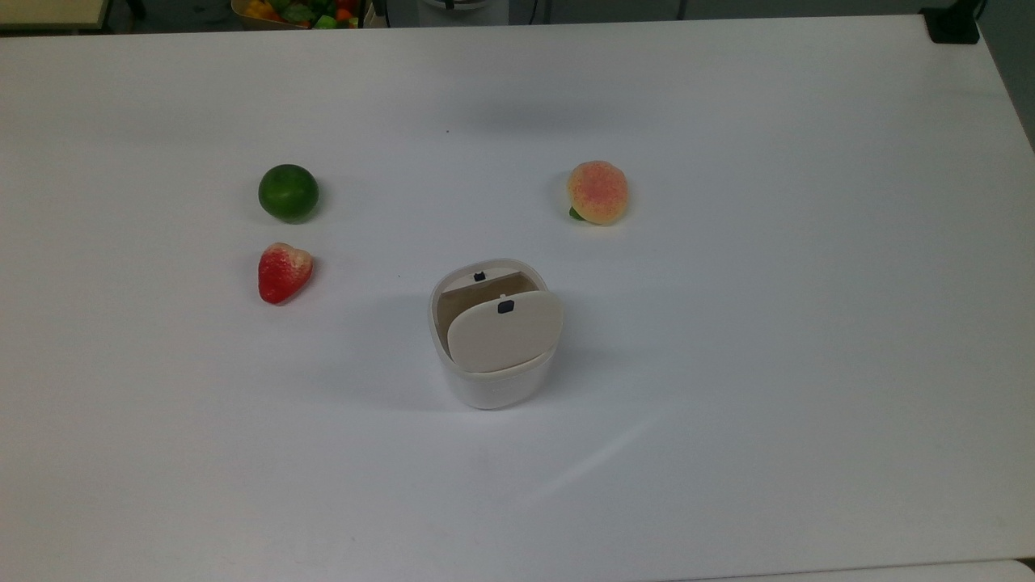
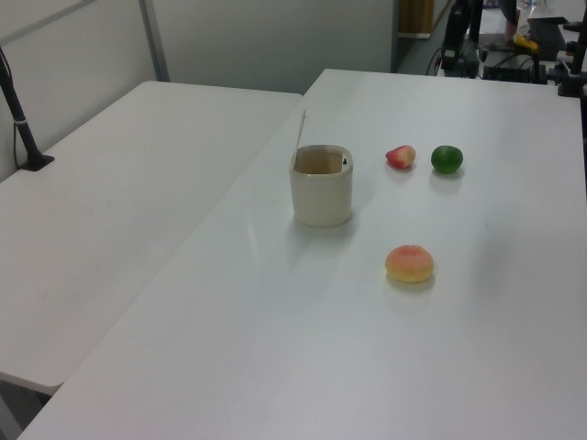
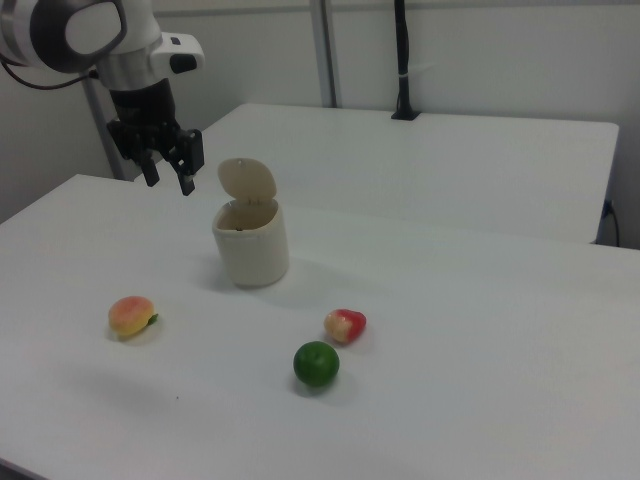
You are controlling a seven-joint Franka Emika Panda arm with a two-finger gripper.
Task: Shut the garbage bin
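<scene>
The bin [image 1: 495, 356] is sitting near the middle of the worktop [image 1: 808, 323] with its lid [image 1: 503, 331] standing up on its hinge, so the mouth is lying open and the task is not yet begun. In the right view the lid [image 3: 246, 179] is rising above the tub's rim, tipped back only a little past upright.

In the top view, with the bin as the clock's centre, the strawberry [image 1: 283, 272] is lying at about 10 o'clock, the lime [image 1: 288, 192] further out between 10 and 11, and the peach [image 1: 597, 191] at about 1 o'clock; all 3 are sitting well apart from the bin.

In the right view the hand [image 3: 166, 172] is hanging in the air at about 10 o'clock from the bin [image 3: 251, 240], above rim height and near the lid, but touching nothing. Its 2 fingers are standing well apart and carrying nothing.

Nothing of the closing is done, by my reading. What is left is the whole job: bringing the hand behind or over the raised flap, pushing it forward and down, and seating it flat on the rim. The light tub may be sliding if pushed sideways rather than downward.
</scene>
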